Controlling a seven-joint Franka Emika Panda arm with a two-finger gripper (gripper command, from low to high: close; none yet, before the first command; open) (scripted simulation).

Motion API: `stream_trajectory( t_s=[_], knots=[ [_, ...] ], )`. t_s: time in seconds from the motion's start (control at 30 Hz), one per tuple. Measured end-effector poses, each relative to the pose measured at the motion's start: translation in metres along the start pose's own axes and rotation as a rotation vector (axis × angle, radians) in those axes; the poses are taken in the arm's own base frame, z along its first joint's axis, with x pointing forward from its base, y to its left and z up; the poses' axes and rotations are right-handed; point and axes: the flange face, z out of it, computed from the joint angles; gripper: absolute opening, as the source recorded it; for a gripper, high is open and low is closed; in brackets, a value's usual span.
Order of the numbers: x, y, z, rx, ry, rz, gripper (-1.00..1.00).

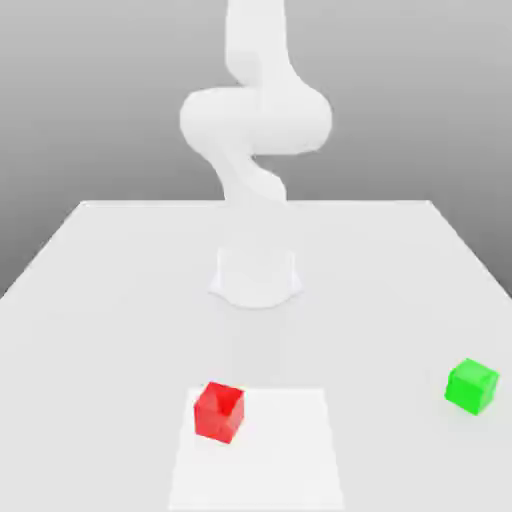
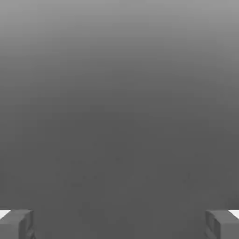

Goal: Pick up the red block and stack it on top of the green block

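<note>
**Two blocks apart on a pale tabletop**

Two cubes rest on the white tabletop [image 1: 120,290]. The red block [image 1: 219,410] sits on the corner of a brighter square patch [image 1: 275,455]; the green block [image 1: 471,386] lies well apart toward the exterior view's right. Behind, the white arm [image 1: 255,130] rises against a grey backdrop. The gripper [image 2: 119,224] has its jaws spread wide, holding nothing.

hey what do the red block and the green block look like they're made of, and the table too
The red block: smooth, unmarked, evenly bright faces, like painted wood or hard plastic; the render leaves that open. The green block: same plain, matte-looking finish in green. The table: flat pale grey-white, matte, no grain or seams, with a slightly brighter rectangular patch under the red block.
</note>
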Motion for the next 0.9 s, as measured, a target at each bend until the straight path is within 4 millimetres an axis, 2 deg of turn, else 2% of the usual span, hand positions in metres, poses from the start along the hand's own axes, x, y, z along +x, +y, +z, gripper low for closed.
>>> stream_trajectory(
  t_s=[0.1,0.2,0.33,0.43,0.53,0.6,0.63,0.9],
  knots=[
    [-0.006,0.025,0.079,-0.071,-0.094,0.063,0.0],
    [-0.022,0.056,0.148,-0.152,-0.174,0.12,0.0],
    [-0.057,0.105,0.228,-0.276,-0.261,0.188,0.0],
    [-0.091,0.152,0.278,-0.385,-0.313,0.237,0.0],
    [-0.128,0.202,0.314,-0.501,-0.348,0.278,0.0],
    [-0.15,0.237,0.329,-0.579,-0.359,0.307,0.0],
    [-0.157,0.248,0.335,-0.6,-0.362,0.312,0.0],
    [-0.189,0.284,0.382,-0.621,-0.366,0.311,0.0]
  ],
)
